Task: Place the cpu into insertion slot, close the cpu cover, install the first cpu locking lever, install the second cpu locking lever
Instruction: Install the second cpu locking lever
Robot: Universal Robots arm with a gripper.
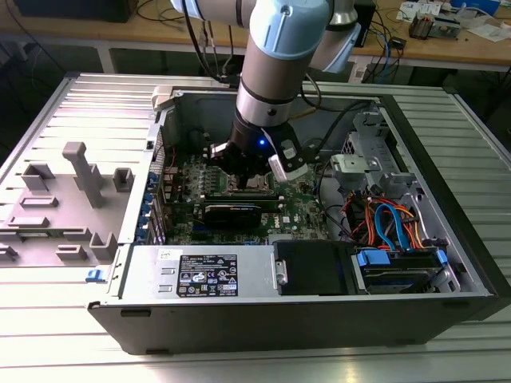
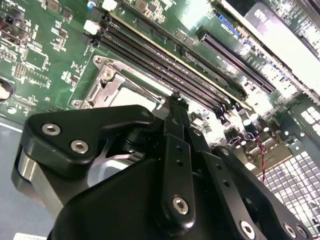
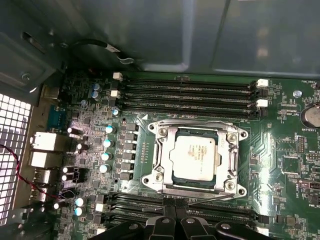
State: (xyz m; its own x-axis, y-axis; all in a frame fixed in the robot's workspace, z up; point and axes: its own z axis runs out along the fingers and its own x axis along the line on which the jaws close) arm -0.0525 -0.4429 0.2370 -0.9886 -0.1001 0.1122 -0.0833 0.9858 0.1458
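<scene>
An open PC case [image 1: 319,303] is lying on a slatted metal worktop [image 1: 72,335]. The cpu [image 3: 194,157] is sitting in the slot [image 3: 150,131], framed by the cover [image 3: 231,156]. The end effector [image 3: 172,220] is being held low over the board [image 3: 285,165], just beside the socket edge facing the near memory slots [image 3: 140,202]; cpu lying straight ahead of the tips. Fingers are looking pressed together, nothing being gripped.

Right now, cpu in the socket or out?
In. The cpu lies flat inside the insertion slot, framed by its metal rim.
</scene>
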